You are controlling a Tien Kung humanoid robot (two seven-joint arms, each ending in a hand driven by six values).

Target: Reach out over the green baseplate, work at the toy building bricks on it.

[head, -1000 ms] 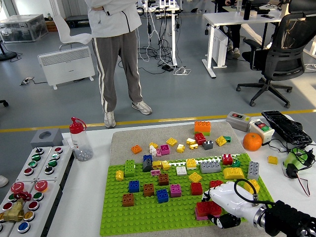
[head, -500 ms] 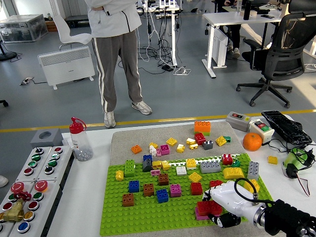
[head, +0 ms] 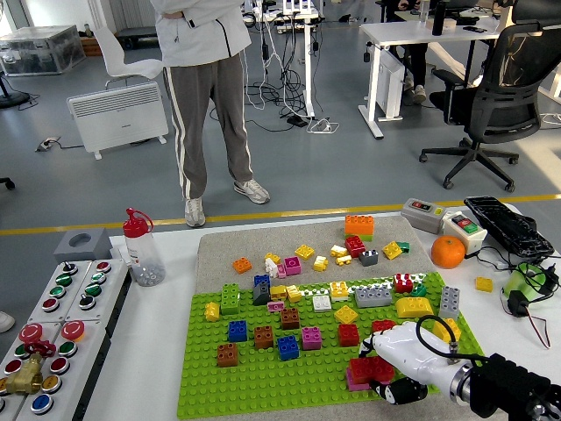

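The green baseplate (head: 289, 377) lies flat on a grey mat on the white table (head: 166, 368), its near edge close to the table's near edge and the mat showing beyond its far edge. It is studded all over and carries many bricks: a yellow one (head: 212, 311) and a green one (head: 230, 299) at its left, then brown (head: 228, 354), blue (head: 237, 331), brown (head: 264, 337) and blue (head: 288, 348) ones toward the middle, a pink one (head: 311, 338), a red one (head: 349, 335), and along the far right a grey plate (head: 373, 296), a yellow brick (head: 414, 308) and a grey brick (head: 450, 302). More bricks lie loose on the mat, among them an orange one (head: 359, 225). Left of the baseplate stand a button panel (head: 53, 324) and a red-capped bottle (head: 140, 248); a person (head: 203, 88) stands beyond the table with arms folded. Near the baseplate's front right corner the right hand (head: 399, 360), white with black fingertips, comes in from the lower right, its fingers curled around a red brick (head: 366, 369) that sits on a pink brick (head: 356, 381). An orange (head: 448, 252) lies to the far right. Against the frame half a second earlier, the hand and the red brick sit in almost the same place, with only a slight shift of the wrist; the other bricks have not moved.
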